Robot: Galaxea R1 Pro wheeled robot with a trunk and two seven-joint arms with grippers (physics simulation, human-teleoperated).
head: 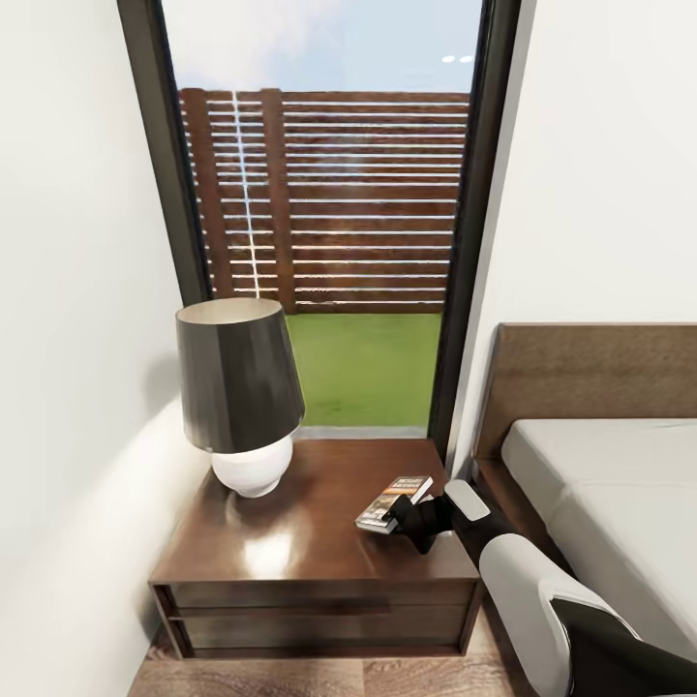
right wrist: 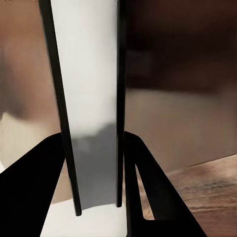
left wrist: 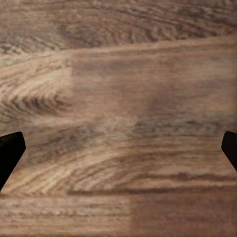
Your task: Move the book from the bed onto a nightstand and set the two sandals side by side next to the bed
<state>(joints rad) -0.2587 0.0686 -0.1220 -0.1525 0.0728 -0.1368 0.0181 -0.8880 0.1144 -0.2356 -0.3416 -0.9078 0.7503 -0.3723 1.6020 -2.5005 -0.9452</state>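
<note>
Wood-plank floor (left wrist: 118, 113) between spread fingertips (left wrist: 10, 153)

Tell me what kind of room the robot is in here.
Most likely a bedroom: a bed with a pale mattress and brown headboard stands beside a dark wooden nightstand carrying a lamp. The right gripper holds a book over the nightstand's top.
</note>
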